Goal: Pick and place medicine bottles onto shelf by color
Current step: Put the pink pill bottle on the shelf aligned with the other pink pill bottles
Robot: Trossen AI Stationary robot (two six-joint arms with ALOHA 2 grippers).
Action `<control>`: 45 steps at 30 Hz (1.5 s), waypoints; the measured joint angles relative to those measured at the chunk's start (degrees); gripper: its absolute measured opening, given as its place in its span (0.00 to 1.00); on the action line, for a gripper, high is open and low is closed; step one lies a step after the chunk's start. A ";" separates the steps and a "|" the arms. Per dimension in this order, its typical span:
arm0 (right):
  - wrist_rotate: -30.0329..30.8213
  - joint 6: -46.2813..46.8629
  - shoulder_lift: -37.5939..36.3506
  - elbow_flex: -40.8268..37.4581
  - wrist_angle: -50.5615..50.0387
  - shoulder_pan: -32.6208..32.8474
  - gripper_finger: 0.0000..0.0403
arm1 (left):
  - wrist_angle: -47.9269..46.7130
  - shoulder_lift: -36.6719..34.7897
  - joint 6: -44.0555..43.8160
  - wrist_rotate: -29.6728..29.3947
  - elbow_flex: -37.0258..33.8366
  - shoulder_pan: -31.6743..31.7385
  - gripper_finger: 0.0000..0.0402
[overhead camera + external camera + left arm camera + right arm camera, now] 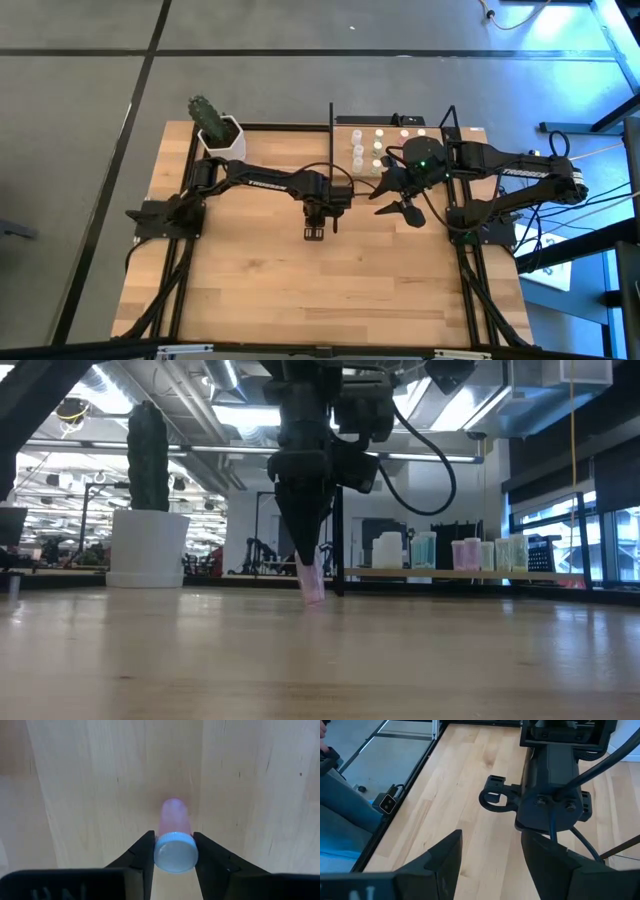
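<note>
My left gripper (173, 845) points straight down at the middle of the wooden table (300, 290) and is shut on a tiny medicine bottle (175, 822) with a pink body and a pale cap. In the low view the pink bottle (312, 582) shows below the fingertips. The shelf (369, 159), a light-wood board with thin black uprights, stands at the table's far right. Several small bottles (360, 152) stand on it, also seen in the low view (470, 553). My right gripper (492, 840) hangs open above the table beside the shelf, with nothing between its fingers. My left gripper pinches the bottle's pale cap (175, 855) between its two fingers, one on each side. The fingers come from above, pointing down. The bottle hangs below them, slightly tilted, and its lower end (314, 598) is down at the tabletop; whether it rests there I cannot tell.
A white hexagonal pot with a green cactus (218, 130) stands at the table's far left corner. Black frame rails (178, 280) run along the table's left and right sides. A person's leg (340, 815) shows beyond the table's edge in the right wrist view.
</note>
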 joint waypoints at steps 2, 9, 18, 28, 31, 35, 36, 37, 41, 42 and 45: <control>0.01 -0.01 0.00 0.00 0.00 0.00 0.51 | 0.00 0.00 0.00 0.00 0.00 0.04 0.27; 0.01 -0.01 0.00 0.00 0.00 0.01 0.51 | 0.35 0.00 -0.01 0.00 0.00 0.04 0.35; 0.01 0.00 0.00 0.00 0.00 0.02 0.51 | 0.35 0.00 -0.86 0.00 0.00 0.03 0.47; 0.01 0.00 0.00 0.00 0.00 0.02 0.51 | -5.59 -0.11 -2.09 -0.24 3.96 0.36 0.54; 0.01 0.00 0.00 0.00 -0.02 0.02 0.51 | -10.70 -0.32 -1.21 -1.48 7.62 0.42 0.53; 0.01 0.00 0.00 0.00 -0.02 0.01 0.51 | -18.99 -0.55 -1.15 -5.14 13.63 0.37 0.53; 0.01 0.00 0.00 0.00 -0.01 0.01 0.51 | -21.15 -0.55 -1.07 -6.19 15.36 0.39 0.53; 0.01 0.00 0.00 0.00 0.00 0.01 0.51 | -22.59 -0.56 -1.08 -7.17 17.02 0.40 0.53; 0.01 0.00 0.00 0.00 -0.02 0.00 0.51 | -27.00 -1.68 -1.49 -9.45 22.00 0.42 0.53; 0.01 0.00 0.00 0.00 0.00 0.00 0.51 | -27.06 -2.48 -1.66 -9.49 22.93 0.42 0.53; 0.01 0.00 0.00 0.00 0.13 0.00 0.51 | -28.48 -5.27 -3.67 -9.79 24.32 0.44 0.53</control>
